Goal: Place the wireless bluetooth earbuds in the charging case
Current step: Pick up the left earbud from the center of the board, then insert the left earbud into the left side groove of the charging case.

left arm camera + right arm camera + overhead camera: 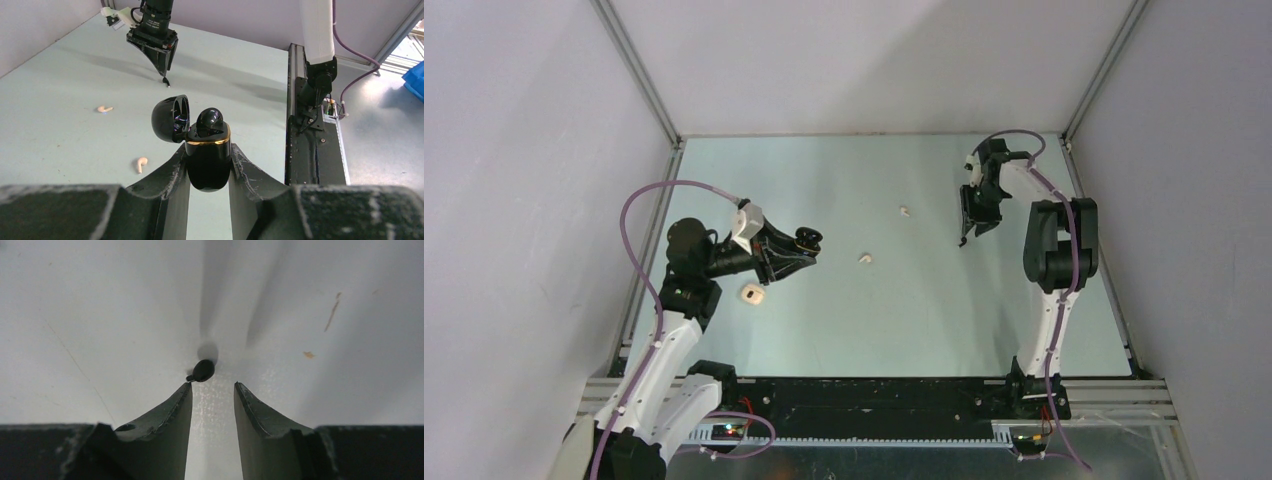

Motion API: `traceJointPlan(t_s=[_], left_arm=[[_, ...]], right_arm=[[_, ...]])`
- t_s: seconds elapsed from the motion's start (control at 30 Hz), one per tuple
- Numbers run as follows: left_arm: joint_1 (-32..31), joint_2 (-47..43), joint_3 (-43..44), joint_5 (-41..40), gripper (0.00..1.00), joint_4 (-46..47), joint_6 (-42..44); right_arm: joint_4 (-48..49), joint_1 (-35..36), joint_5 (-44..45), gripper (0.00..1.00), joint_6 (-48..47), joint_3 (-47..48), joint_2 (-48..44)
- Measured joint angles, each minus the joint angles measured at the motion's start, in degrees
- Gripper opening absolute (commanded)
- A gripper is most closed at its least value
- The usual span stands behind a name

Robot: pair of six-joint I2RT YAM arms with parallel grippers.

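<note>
Right pincer [213, 386]: jaws narrowly apart, nothing between them.
Black earbud [203, 370]: on table [100, 315], just beyond the tips, off centre.
Handling: likely light, smooth, apt to skid; take across rounded body.
Left pincer [209, 150]: clamped on open charging case [209, 172].

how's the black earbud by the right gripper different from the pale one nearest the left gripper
The black earbud is dark, the pale earbud beige-white. The black earbud lies just beyond the right gripper, outside its open jaws; the pale earbud lies with no gripper near. Both lie loose on the table, uncased.
</note>
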Motion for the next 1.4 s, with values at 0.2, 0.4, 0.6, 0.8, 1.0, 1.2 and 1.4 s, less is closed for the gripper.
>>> traceJointPlan(t_s=[0.2, 0.4, 0.6, 0.8, 1.0, 1.2, 1.4], left_arm=[[-0.04, 0.0, 0.0, 0.0, 0.0, -0.02, 0.02], [-0.04, 0.0, -0.02, 0.0, 0.0, -0.02, 0.04], [-0.04, 0.0, -0.2, 0.0, 0.0, -0.02, 0.04], [-0.09, 0.02, -0.66, -0.04, 0.0, -0.07, 0.09], [-0.09, 0.02, -0.66, -0.02, 0.0, -0.07, 0.09], [-0.09, 0.02, -0.66, -0.02, 0.0, -0.07, 0.09], [-0.09, 0.39, -0.66, -0.04, 0.0, -0.09, 0.09]], right_arm=[[-2.43, -0.02, -2.91, 0.41, 1.22, 1.05, 1.27], [-2.93, -0.04, -4.02, 0.4, 2.14, 1.86, 3.08], [-3.69, -0.31, -4.44, 0.37, 2.58, 3.39, 5.97], [-3.87, -0.92, -5.09, 0.36, 2.75, 4.59, 6.75], [-4.31, -2.34, -7.43, 0.31, 3.5, 5.29, 7.5], [-4.57, -3.3, -9.22, 0.3, 3.58, 5.29, 7.69], [-5.03, -3.61, -10.43, 0.32, 3.58, 5.27, 7.69]])
